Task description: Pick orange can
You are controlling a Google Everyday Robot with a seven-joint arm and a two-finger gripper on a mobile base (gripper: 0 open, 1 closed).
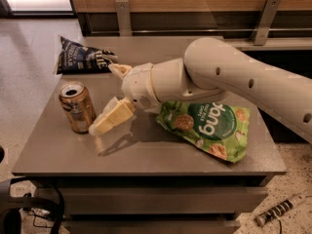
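Observation:
The orange can (77,107) stands upright on the left part of the grey table (146,150), its top opened. My gripper (105,97) is just right of the can, fingers spread open. The lower pale finger (113,117) reaches down to the can's right side; the upper finger (119,70) is behind and above. Nothing is held. The white arm comes in from the right, over the table.
A green chip bag (209,128) lies flat on the table's right half, partly under my arm. A dark blue snack bag (83,57) lies at the back left corner. A wooden wall with metal brackets runs behind the table.

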